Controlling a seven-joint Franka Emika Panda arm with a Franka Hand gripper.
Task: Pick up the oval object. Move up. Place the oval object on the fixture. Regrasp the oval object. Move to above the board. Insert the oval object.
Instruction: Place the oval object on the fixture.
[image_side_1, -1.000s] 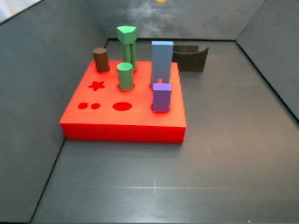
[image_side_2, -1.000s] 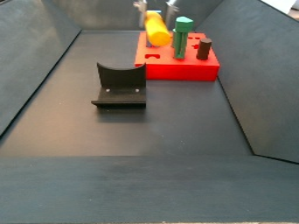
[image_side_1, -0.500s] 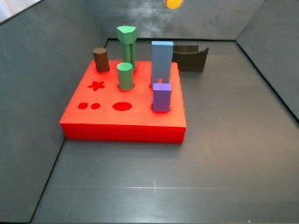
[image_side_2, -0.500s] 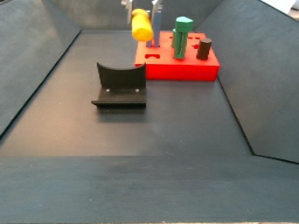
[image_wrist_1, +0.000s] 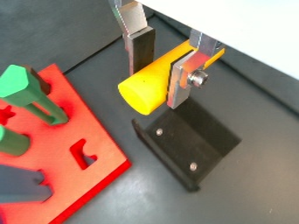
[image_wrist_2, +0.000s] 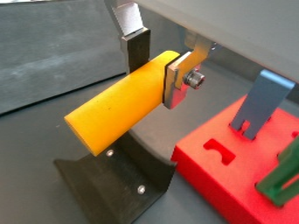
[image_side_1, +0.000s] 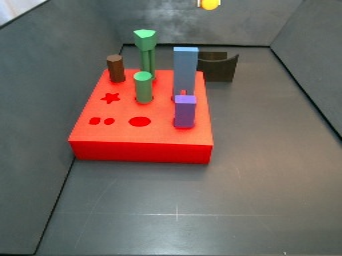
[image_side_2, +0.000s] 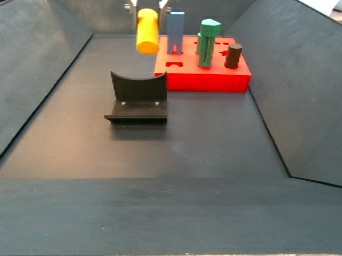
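- Oval object (image_wrist_1: 156, 82): yellow-orange peg, which I read as clamped crosswise between the gripper (image_wrist_1: 163, 68) plates in both wrist views; most of its length juts out to one side (image_wrist_2: 117, 108).
- Gripper: jaws pressed onto the peg from both flanks. One silver finger (image_wrist_2: 179, 79) carries a bolt head; the dark pad (image_wrist_1: 140, 50) of the opposite finger sits against the peg's far side.
- Height: I see the peg (image_side_2: 147, 30) well above the floor in a side view, near the top of the picture; in a side view only a small yellow patch (image_side_1: 210, 4) shows at the upper edge.
- Fixture (image_side_2: 136, 98): dark bracket on its base plate, standing on the grey floor (image_side_2: 160, 150), apart from the board. In both wrist views it lies below the held peg (image_wrist_1: 187, 149), not touching it.
- Board (image_side_1: 140, 128): red slab with star, round and oval holes on its near side.
- Standing in the board, as I count them in a side view: green hex-topped peg (image_side_1: 144, 45), green round peg (image_side_1: 143, 86), brown round peg (image_side_1: 116, 68), blue block (image_side_1: 185, 72), purple peg (image_side_1: 185, 109).
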